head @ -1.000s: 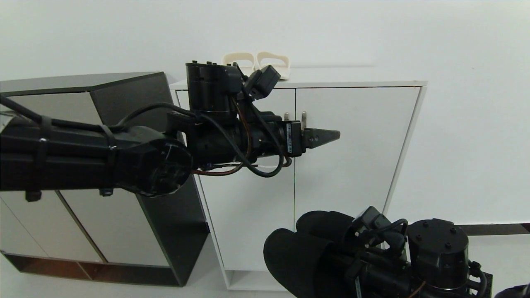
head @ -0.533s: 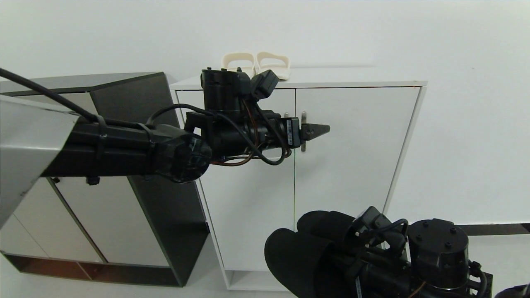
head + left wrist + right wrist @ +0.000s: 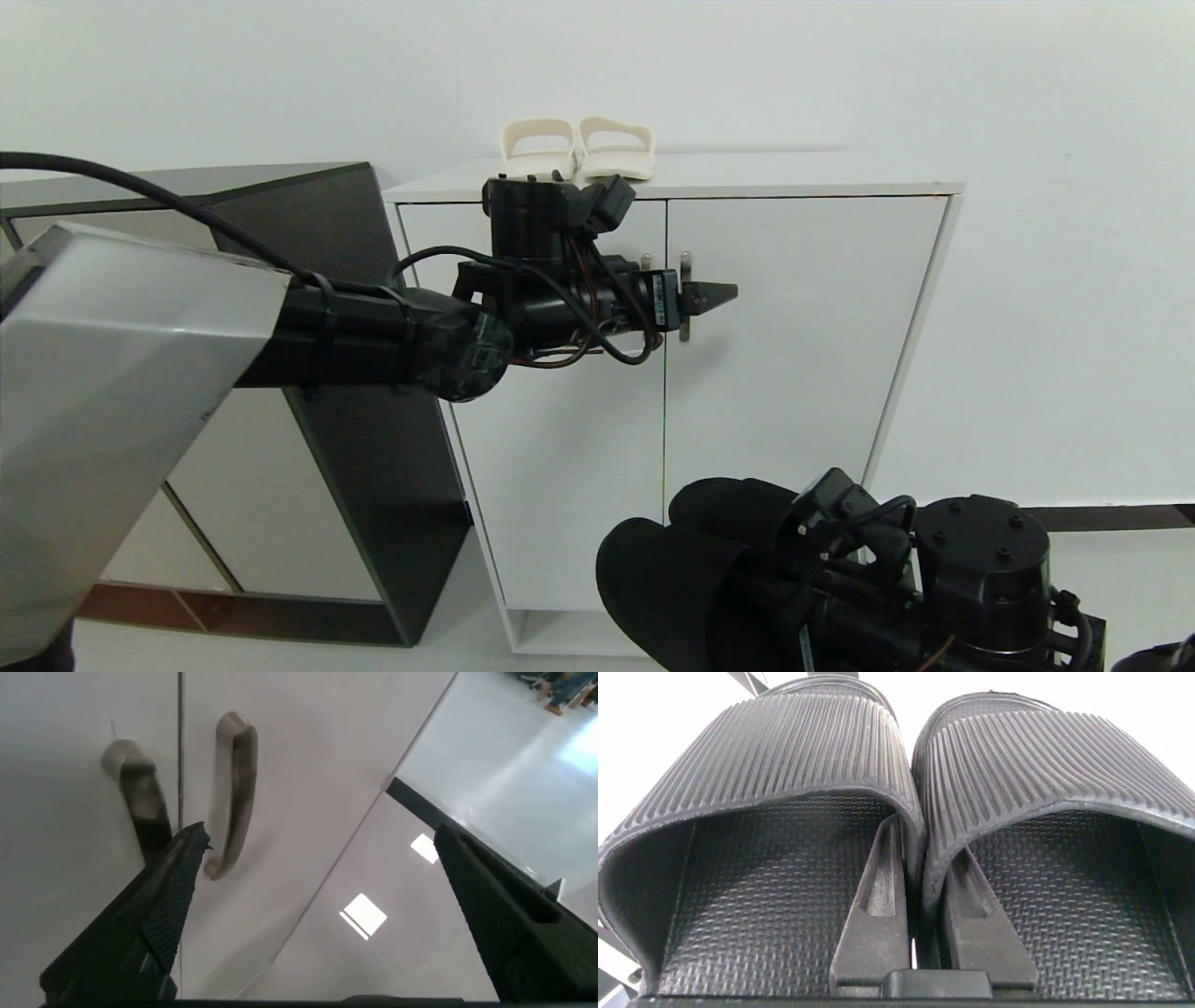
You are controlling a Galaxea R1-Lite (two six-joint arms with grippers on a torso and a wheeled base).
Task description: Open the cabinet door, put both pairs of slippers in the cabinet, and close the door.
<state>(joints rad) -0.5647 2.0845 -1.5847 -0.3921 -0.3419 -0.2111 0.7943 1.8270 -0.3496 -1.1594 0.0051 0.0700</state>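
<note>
I'm looking into a plain room staged like a home entryway: a white two-door cabinet at twelve o'clock against a bare white wall, a black cabinet at ten o'clock, and a glossy floor.

My head camera looks forward at the white cabinet from some distance. My left wrist camera faces the door handle from very near; both views share it. My right wrist camera looks closely into the black slippers.

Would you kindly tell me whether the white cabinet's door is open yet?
No, both cabinet doors sit flush and shut, with the open left gripper near the handle.
</note>
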